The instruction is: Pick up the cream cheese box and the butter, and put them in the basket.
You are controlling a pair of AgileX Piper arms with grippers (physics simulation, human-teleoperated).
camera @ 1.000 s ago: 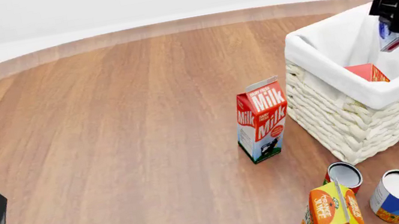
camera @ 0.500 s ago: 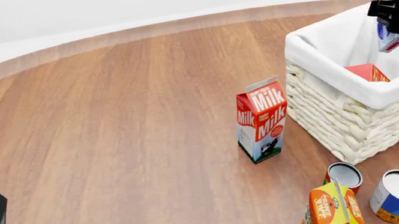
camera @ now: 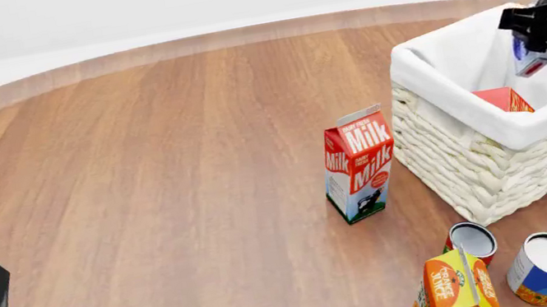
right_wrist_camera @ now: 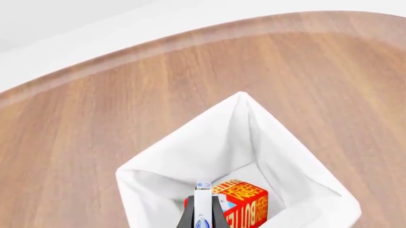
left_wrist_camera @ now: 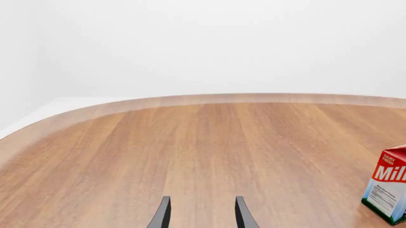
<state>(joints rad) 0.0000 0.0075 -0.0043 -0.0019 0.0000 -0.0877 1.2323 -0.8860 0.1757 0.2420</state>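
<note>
**A:** Fingers of the right gripper (camera: pixel 530 54) are pinching the cream cheese box (camera: pixel 531 58) edge-on, and the box hangs from their tips over the basket (camera: pixel 475 161). See it? It's riding a touch lower and further left than a second ago.

**B:** Got it. From the wrist camera the box (right_wrist_camera: pixel 202 209) sits right between the finger pads, and the butter (right_wrist_camera: pixel 238 202) lies straight below them, already down on the white liner.

**A:** So one item is home. That small drop and drift reads to me as lining up over free floor beside the butter, not a release yet.

**B:** Agreed, the grip hasn't loosened. If the fingers let go now, I'd expect the box to fall inside the rim, maybe clipping the butter.

**A:** And the other arm?

**B:** Left gripper (left_wrist_camera: pixel 201 216) is parked low, fingers spread with nothing between them. The milk carton (camera: pixel 360 164) stands far off to their side, untouched.
</note>
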